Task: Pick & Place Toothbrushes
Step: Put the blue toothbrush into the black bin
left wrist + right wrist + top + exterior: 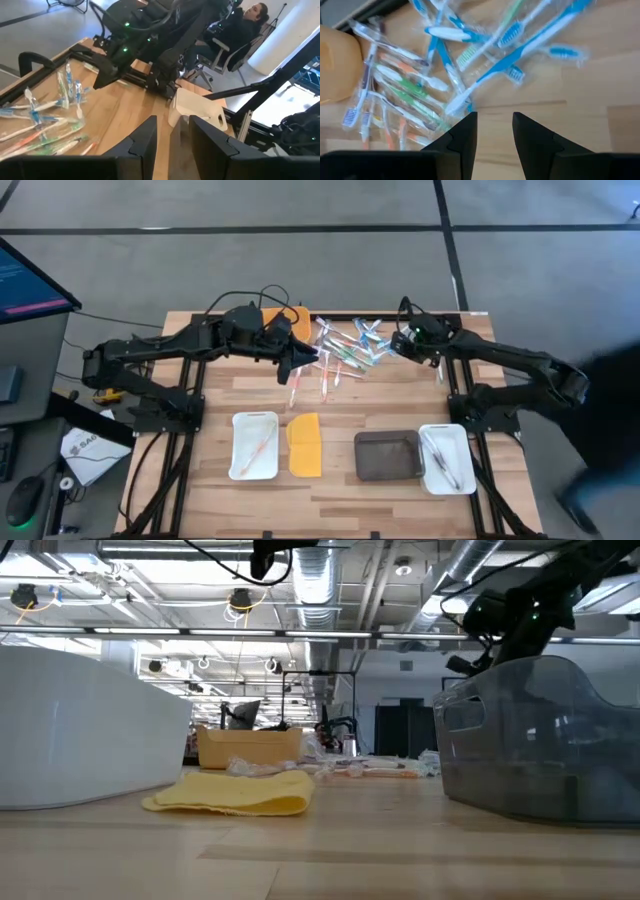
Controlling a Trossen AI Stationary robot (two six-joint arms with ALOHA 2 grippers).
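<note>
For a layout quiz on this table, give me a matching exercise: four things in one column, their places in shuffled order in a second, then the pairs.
Column 1:
1. pile of toothbrushes
2. dark tray
3. yellow-orange cloth
4. left white tray

Column 2:
A. near edge, between the two white trays, beside the right white tray
B. far side of the table, between the left gripper and right gripper
C. near edge, farthest left
D. near edge, just right of the left white tray

Pairs: 1-B, 2-A, 3-D, 4-C
</note>
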